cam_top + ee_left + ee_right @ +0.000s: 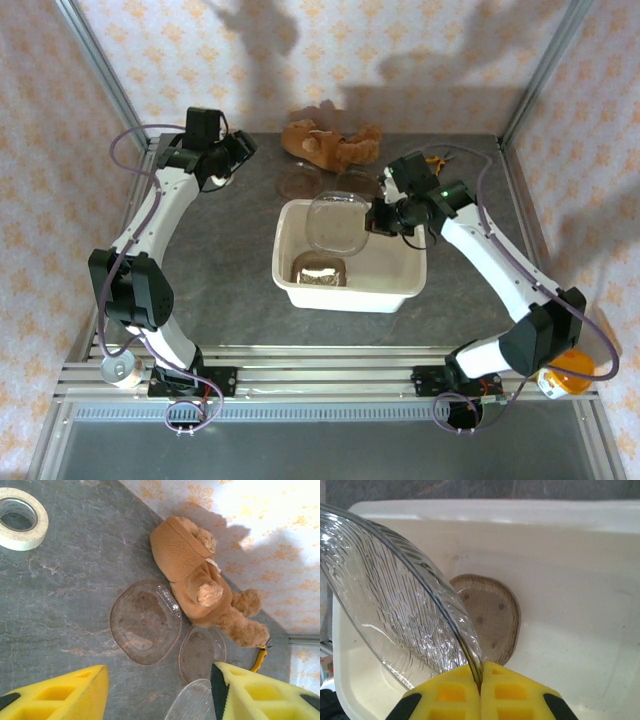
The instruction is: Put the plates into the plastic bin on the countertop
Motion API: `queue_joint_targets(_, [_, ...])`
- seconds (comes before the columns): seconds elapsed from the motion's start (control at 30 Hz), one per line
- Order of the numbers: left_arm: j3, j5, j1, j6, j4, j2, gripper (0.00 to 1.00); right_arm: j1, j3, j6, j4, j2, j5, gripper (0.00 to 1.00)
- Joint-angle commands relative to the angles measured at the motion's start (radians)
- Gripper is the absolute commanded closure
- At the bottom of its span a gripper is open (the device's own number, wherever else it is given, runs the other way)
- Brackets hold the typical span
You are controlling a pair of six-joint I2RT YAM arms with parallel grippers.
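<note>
Bright light threw soft dark shadows on the back wall (330, 50), which washed out white in the left wrist view; glare streaked the tilted plate (395, 605)

We see pale wallpaper (150, 60) with orange floral print all round, aluminium corner posts (98, 60), slotted rails (320, 362) up front, and hard light throwing dark shadows (262, 30) on the back wall.
</note>
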Motion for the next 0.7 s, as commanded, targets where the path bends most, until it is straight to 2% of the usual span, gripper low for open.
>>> queue_joint_targets(0.0, [-0.028,0.005,0.004,0.045,-0.056,0.006,0.44,0.004,-0.009,0.018,-0.025,0.024,-0.056,0.94])
queue_joint_targets(0.67, [-0.036,0.018,0.016,0.073,-0.099,0.002,0.44,0.101,-0.066,0.049,-0.017,0.218,-0.098,0.95])
